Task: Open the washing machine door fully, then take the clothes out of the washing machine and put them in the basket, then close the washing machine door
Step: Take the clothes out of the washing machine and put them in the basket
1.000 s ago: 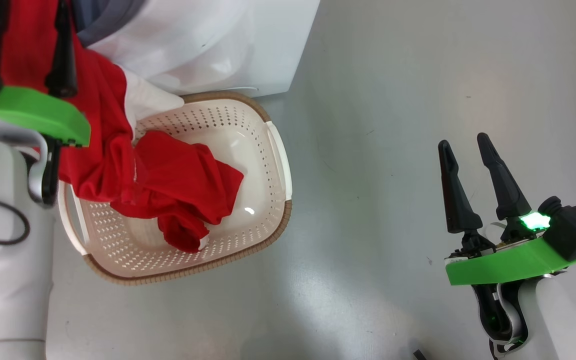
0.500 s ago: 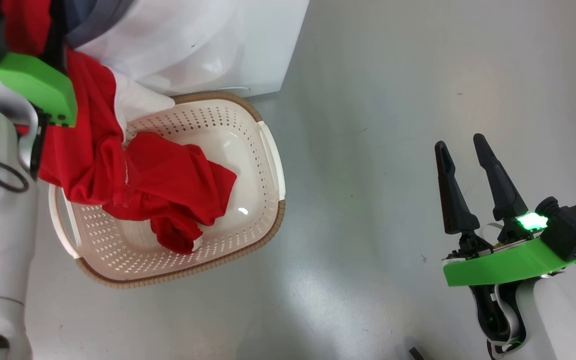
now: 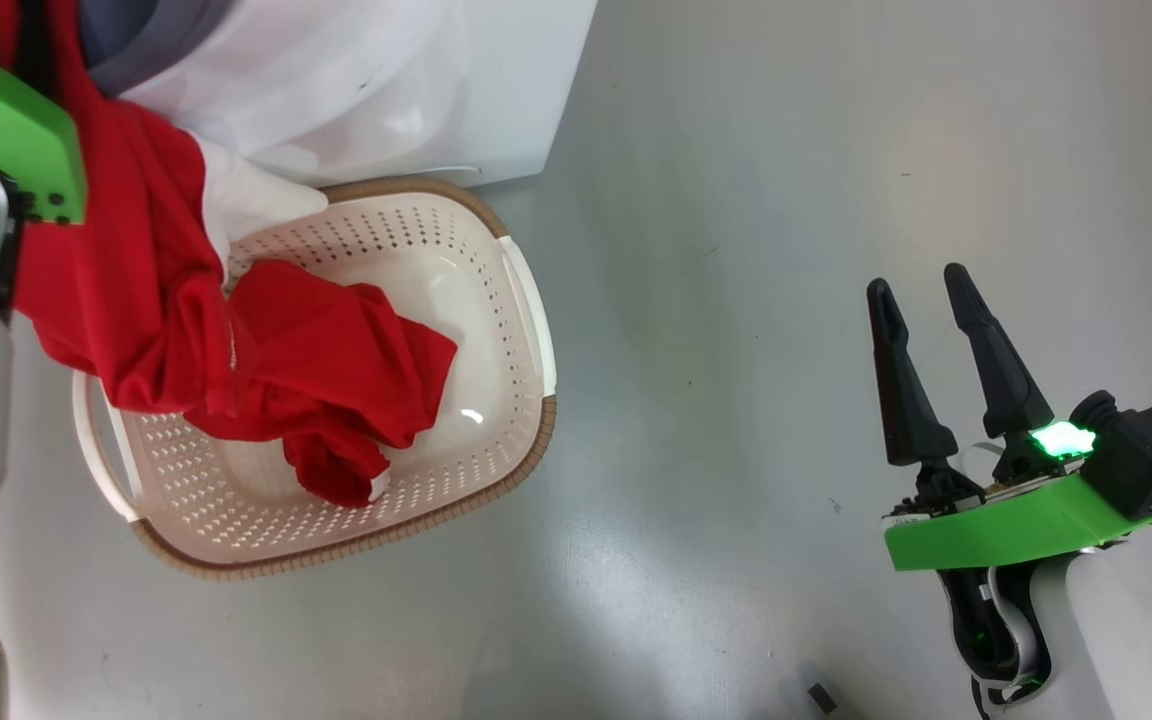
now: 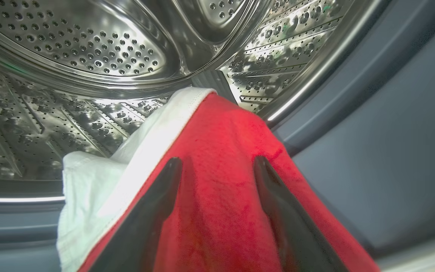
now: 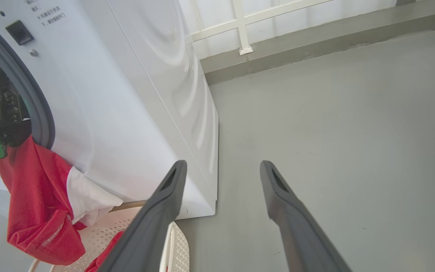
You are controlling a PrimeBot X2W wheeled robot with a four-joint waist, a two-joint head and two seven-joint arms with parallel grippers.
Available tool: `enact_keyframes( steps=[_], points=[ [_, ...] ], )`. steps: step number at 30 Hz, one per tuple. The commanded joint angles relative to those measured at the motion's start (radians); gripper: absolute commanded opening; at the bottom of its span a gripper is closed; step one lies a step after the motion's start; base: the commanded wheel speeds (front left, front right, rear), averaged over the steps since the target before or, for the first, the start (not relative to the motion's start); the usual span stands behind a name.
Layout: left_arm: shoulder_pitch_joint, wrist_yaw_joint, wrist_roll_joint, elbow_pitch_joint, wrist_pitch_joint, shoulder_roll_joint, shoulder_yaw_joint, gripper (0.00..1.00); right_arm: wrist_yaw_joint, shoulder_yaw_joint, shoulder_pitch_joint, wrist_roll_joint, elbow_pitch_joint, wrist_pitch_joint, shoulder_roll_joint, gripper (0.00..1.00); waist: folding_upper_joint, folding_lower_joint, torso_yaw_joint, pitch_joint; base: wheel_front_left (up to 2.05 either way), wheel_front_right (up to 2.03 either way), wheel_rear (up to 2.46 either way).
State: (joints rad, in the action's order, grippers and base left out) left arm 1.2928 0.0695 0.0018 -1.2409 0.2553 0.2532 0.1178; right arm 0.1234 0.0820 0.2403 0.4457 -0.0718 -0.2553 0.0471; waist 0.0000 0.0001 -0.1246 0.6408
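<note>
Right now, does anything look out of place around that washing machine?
Yes: the red clothes are neither in nor out. They trail from the drum mouth of the washing machine down its front into the basket, with a white panel draped over the basket's rim. The left gripper, open, sits over the fabric at the drum.

Head cam: high, looking steeply down at the floor [image 3: 736,250], basket [image 3: 386,235] at its left. Left wrist cam: close inside the washing machine [image 4: 391,132] mouth, facing the drum [image 4: 89,49]. Right wrist cam: low, facing the washing machine's side. Head and right wrist share basket and clothes [image 3: 336,350].
</note>
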Motion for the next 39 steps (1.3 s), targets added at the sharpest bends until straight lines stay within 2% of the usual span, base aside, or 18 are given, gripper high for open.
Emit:
enact_keyframes(
  steps=[1, 8, 11, 14, 18, 19, 22, 25, 31, 39],
  points=[
    [0.015, -0.012, 0.002, 0.009, 0.002, 0.059, -0.008, 1.00, 0.007, 0.026, 0.004, 0.012, 0.026, -0.006, 0.003, 1.00, 0.0000, -0.0001, -0.004, 0.003, 0.00, 0.00, 0.00],
    [0.040, -0.024, -0.018, -0.022, -0.001, 0.074, -0.014, 1.00, 0.007, 0.027, 0.008, 0.015, 0.027, -0.006, 0.003, 1.00, 0.0000, -0.0001, -0.018, 0.007, 0.00, 0.00, 0.00],
    [0.042, -0.024, -0.031, -0.030, -0.004, 0.079, -0.019, 0.71, 0.007, 0.028, 0.009, 0.017, 0.029, -0.006, 0.003, 1.00, 0.0000, -0.0001, -0.025, 0.008, 0.00, 0.00, 0.00],
    [0.039, -0.023, -0.047, -0.036, -0.010, 0.084, -0.028, 0.47, 0.007, 0.028, 0.008, 0.019, 0.030, -0.006, 0.003, 1.00, 0.0000, -0.0001, -0.029, 0.009, 0.00, 0.00, 0.00],
    [0.037, -0.018, -0.069, -0.041, -0.015, 0.091, -0.039, 0.27, 0.007, 0.026, 0.008, 0.019, 0.031, -0.006, 0.003, 1.00, 0.0000, -0.0001, -0.033, 0.010, 0.00, 0.00, 0.00],
    [0.037, -0.018, -0.069, -0.041, -0.015, 0.091, -0.039, 0.27, 0.007, 0.026, 0.008, 0.019, 0.031, -0.006, 0.003, 1.00, 0.0000, -0.0001, -0.033, 0.010, 0.00, 0.00, 0.00],
    [0.036, -0.011, -0.087, -0.043, -0.013, 0.090, -0.047, 0.11, 0.007, 0.023, 0.008, 0.018, 0.031, -0.006, 0.003, 1.00, 0.0000, -0.0001, -0.032, 0.011, 0.00, 0.00, 0.00],
    [0.032, 0.000, -0.116, -0.044, -0.006, 0.082, -0.065, 0.00, 0.007, 0.020, 0.008, 0.016, 0.031, -0.006, 0.003, 1.00, 0.0000, -0.0001, -0.029, 0.009, 0.00, 0.00, 0.00],
    [0.003, 0.027, -0.184, -0.009, 0.005, 0.070, -0.113, 0.00, 0.007, 0.014, 0.006, 0.013, 0.032, -0.006, 0.003, 1.00, 0.0000, -0.0001, -0.022, 0.001, 0.00, 0.00, 0.00],
    [-0.130, 0.051, -0.270, 0.203, 0.006, 0.038, -0.200, 0.00, 0.007, 0.007, -0.003, 0.004, 0.028, -0.006, 0.003, 1.00, 0.0000, -0.0001, -0.006, -0.026, 0.00, 0.00, 0.00]
  ],
)
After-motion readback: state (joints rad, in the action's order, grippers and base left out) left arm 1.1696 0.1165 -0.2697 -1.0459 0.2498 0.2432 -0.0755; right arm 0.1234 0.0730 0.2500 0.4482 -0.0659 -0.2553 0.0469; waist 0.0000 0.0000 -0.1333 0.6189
